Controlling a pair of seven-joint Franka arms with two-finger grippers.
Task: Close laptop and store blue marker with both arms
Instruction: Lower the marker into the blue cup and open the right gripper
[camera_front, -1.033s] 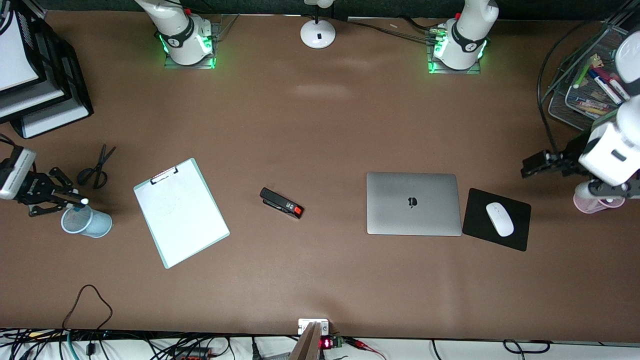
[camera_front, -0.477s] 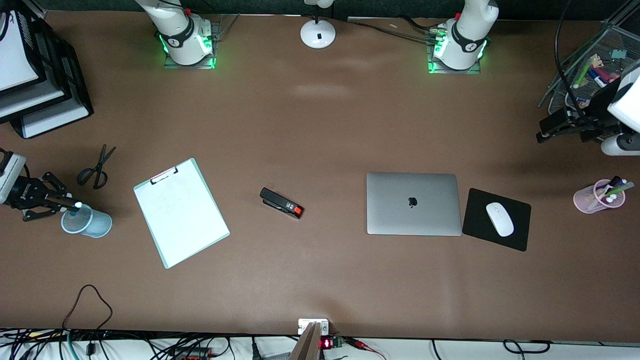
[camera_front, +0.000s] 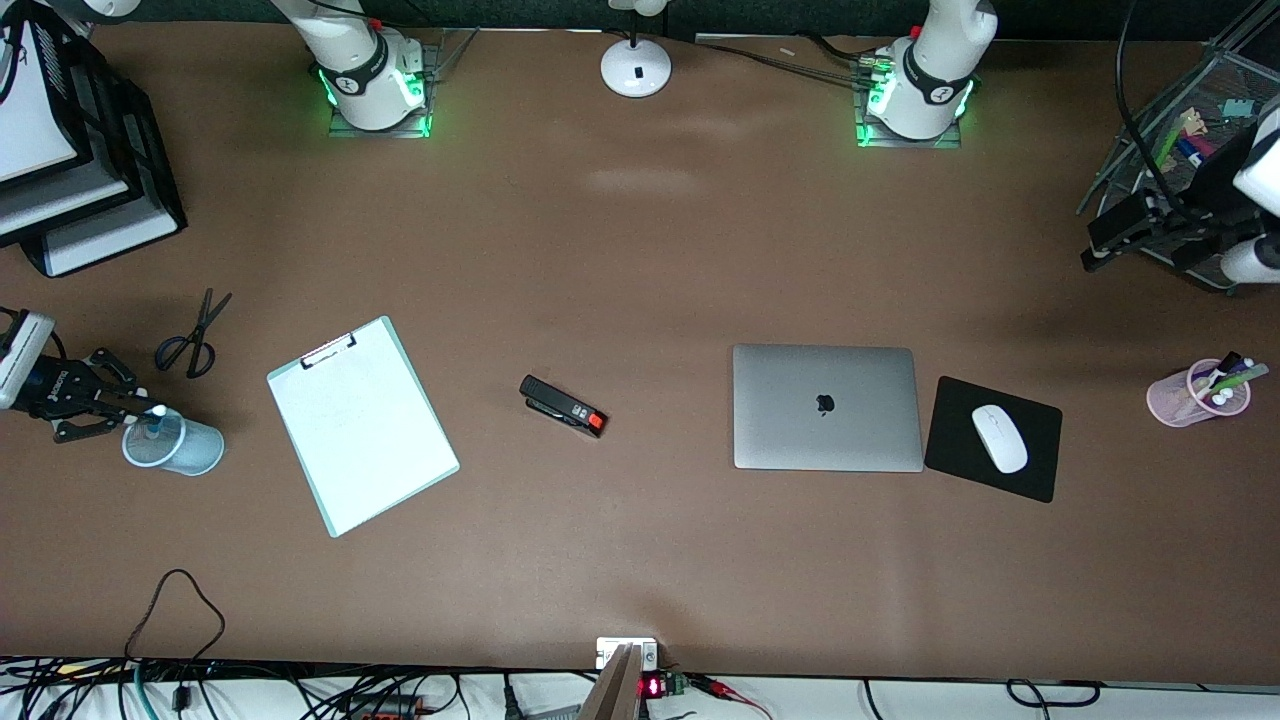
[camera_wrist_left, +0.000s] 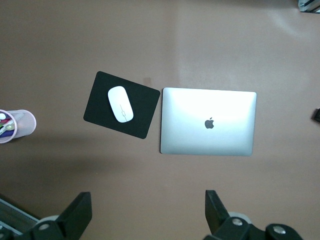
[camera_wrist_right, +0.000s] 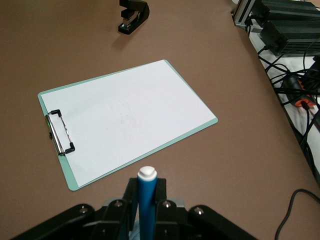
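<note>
With laptop (camera_front: 827, 407) closed, right gripper (camera_front: 118, 408) clamps marker (camera_wrist_right: 147, 200) over cup (camera_front: 172, 441); release next. Left gripper (camera_front: 1135, 232) open, idle at three o'clock.

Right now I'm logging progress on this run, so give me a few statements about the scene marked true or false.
1. The laptop is closed. True.
2. The right tool holds the blue marker over the blue cup. True.
3. The mouse sits on the laptop lid. False: it lies on the black pad beside the laptop.
4. The left tool grips the pink cup. False: it is open, up by the mesh organizer.
5. The stapler lies on the clipboard. False: it lies on the table between clipboard and laptop.
</note>
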